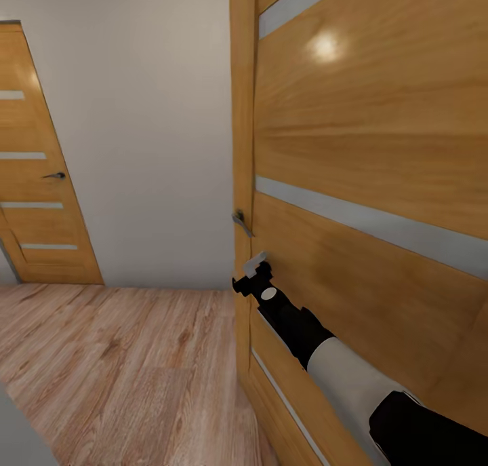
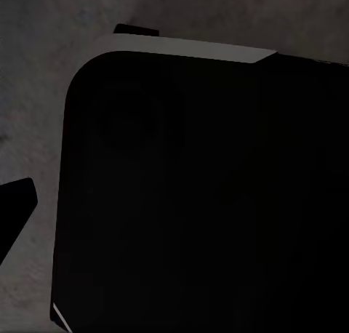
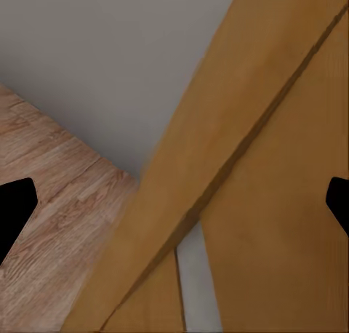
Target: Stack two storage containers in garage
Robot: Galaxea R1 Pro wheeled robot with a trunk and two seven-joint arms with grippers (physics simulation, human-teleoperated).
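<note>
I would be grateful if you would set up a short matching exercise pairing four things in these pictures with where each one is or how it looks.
Things:
1. right pincer
2. near door
3. far door
4. floor

Descriptions:
A. light wood planks
B. at the left in the head view, dark handle
C. close beside the right arm, pale glazed strips
D. below the near door's handle

Pairs: 1-D, 2-C, 3-B, 4-A

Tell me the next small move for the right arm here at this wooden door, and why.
Probably lift the right gripper slightly toward the dark metal lever handle: it sits open just below the handle against the glazed wooden door, gripping nothing.
</note>
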